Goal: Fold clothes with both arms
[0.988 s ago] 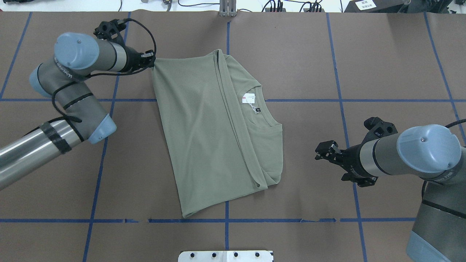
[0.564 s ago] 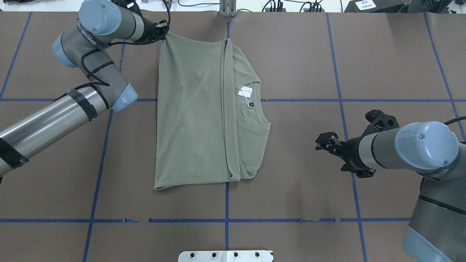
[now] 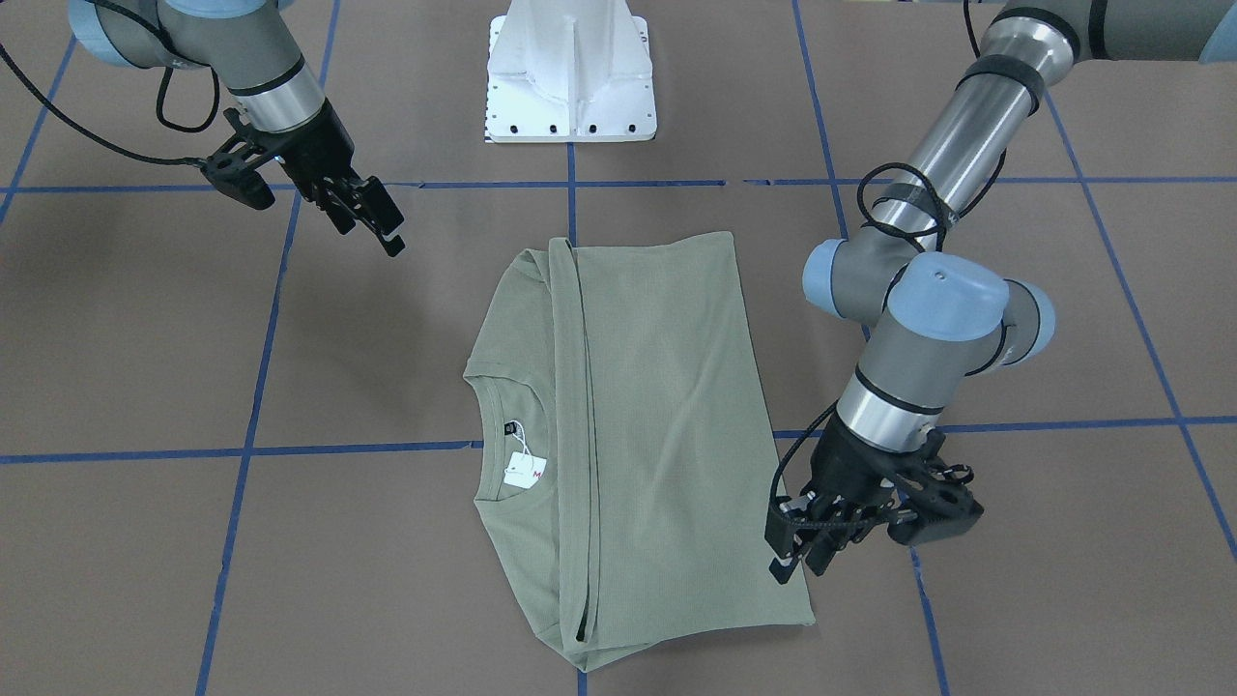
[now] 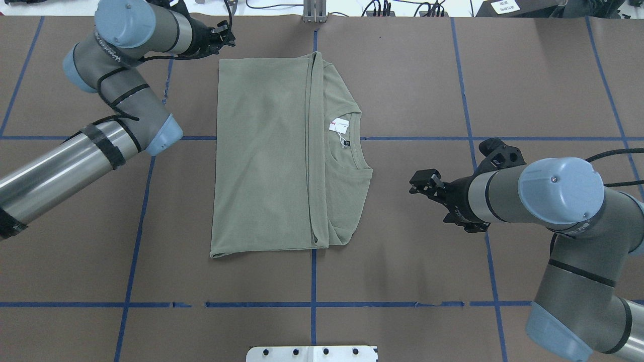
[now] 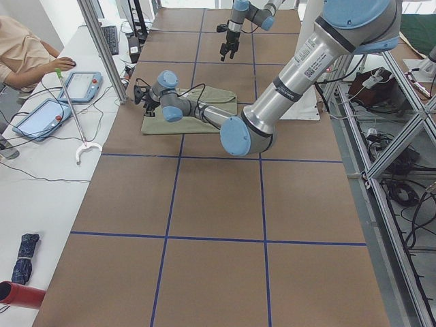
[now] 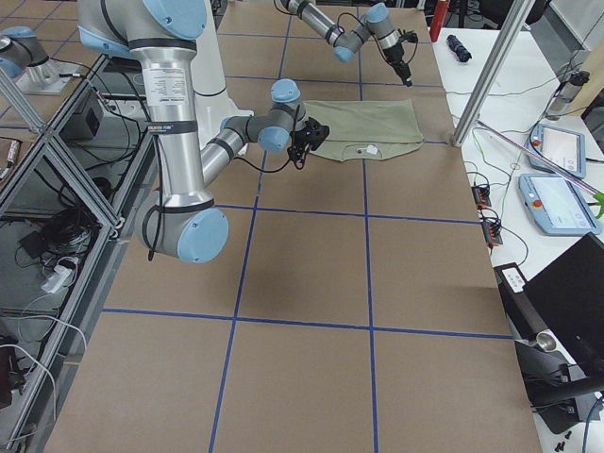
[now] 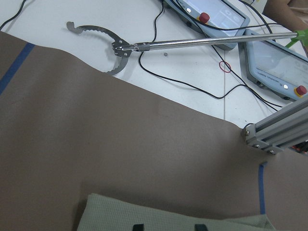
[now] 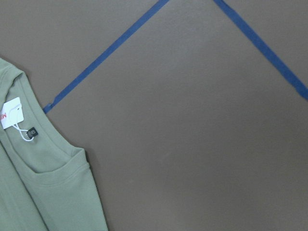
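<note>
The sage-green shirt lies flat on the brown table, folded lengthwise, with its round neck and white hang tag toward the right arm. From the front, the shirt looks smooth and squared. My left gripper hovers open just off the shirt's far left corner, holding nothing. In the left wrist view its fingertips stand apart over the shirt's edge. My right gripper is open, clear of the cloth, a short way from the shoulder edge. The right wrist view shows the collar.
Blue tape lines grid the table. The white pedestal base stands at the robot's edge. Beyond the far edge are a metal grabber tool, teach pendants and an aluminium post. A person sits by that side.
The left gripper dragged the shirt's corner toward the far edge, swinging the shirt square to the grid, then let go. The right arm moved closer to the shirt.
</note>
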